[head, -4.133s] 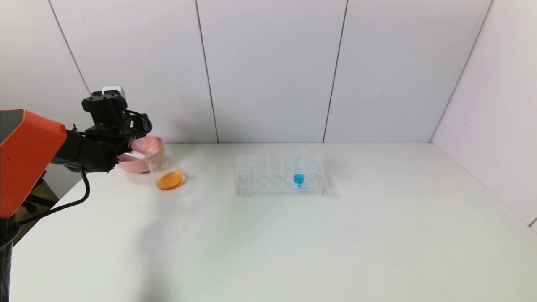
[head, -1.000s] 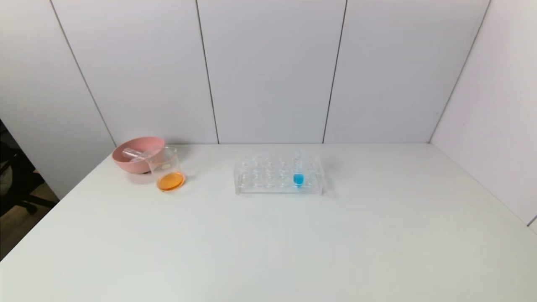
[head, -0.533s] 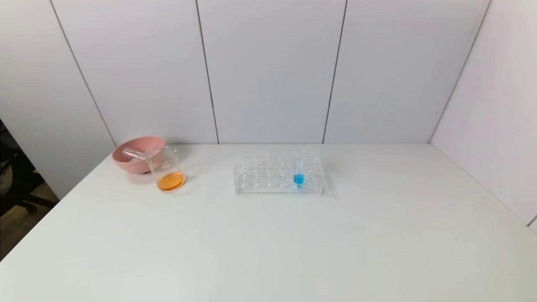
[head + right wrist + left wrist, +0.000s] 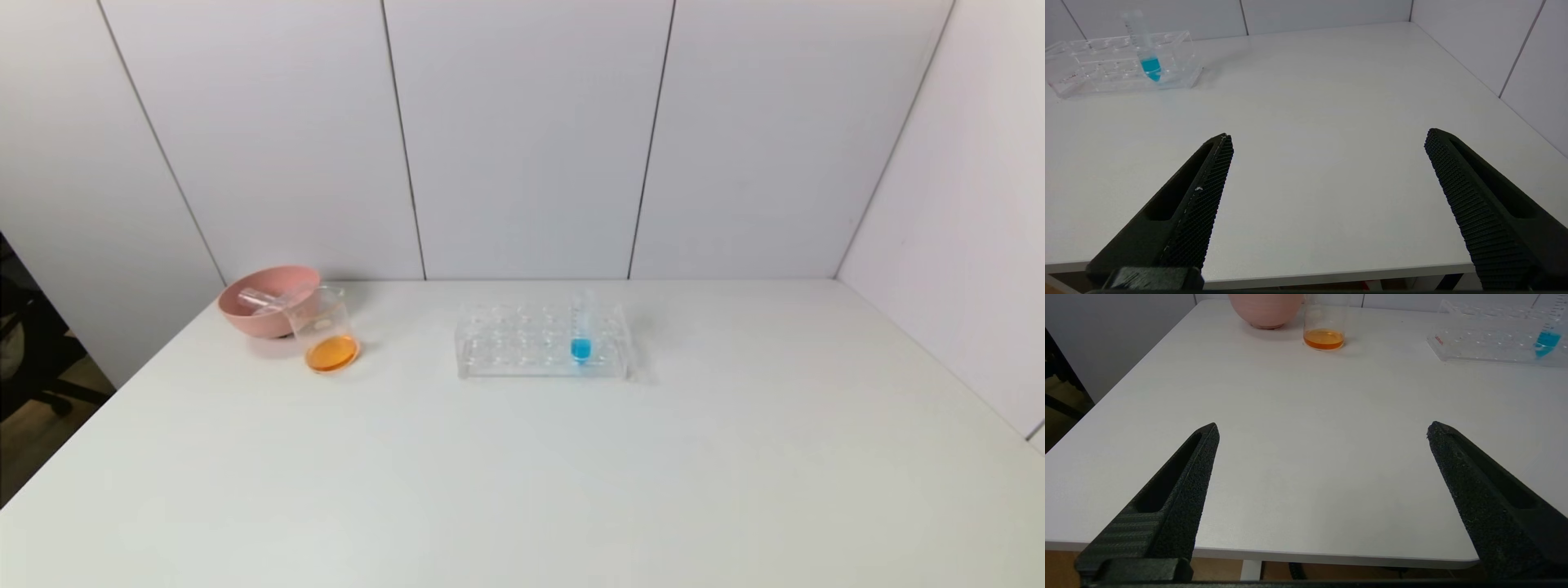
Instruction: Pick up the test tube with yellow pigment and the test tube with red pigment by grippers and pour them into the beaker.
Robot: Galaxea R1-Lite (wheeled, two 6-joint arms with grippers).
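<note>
The clear beaker (image 4: 325, 331) stands at the table's far left and holds orange liquid; it also shows in the left wrist view (image 4: 1325, 322). No tube with a yellow or red tip is in view. Clear empty tubes (image 4: 263, 299) lie in the pink bowl (image 4: 260, 317) behind the beaker. My left gripper (image 4: 1323, 430) is open and empty, pulled back over the table's near edge. My right gripper (image 4: 1329, 139) is open and empty, also back at the near edge. Neither gripper shows in the head view.
A clear tube rack (image 4: 542, 341) stands mid-table with one blue-liquid tube (image 4: 581, 327) upright in it; it also shows in the right wrist view (image 4: 1122, 63). The white table (image 4: 522, 474) meets walls at the back and right. The pink bowl also shows in the left wrist view (image 4: 1265, 309).
About four seconds ago my left arm was at the pink bowl and beaker; it has since withdrawn from the head view. Nothing has moved in the last second.
</note>
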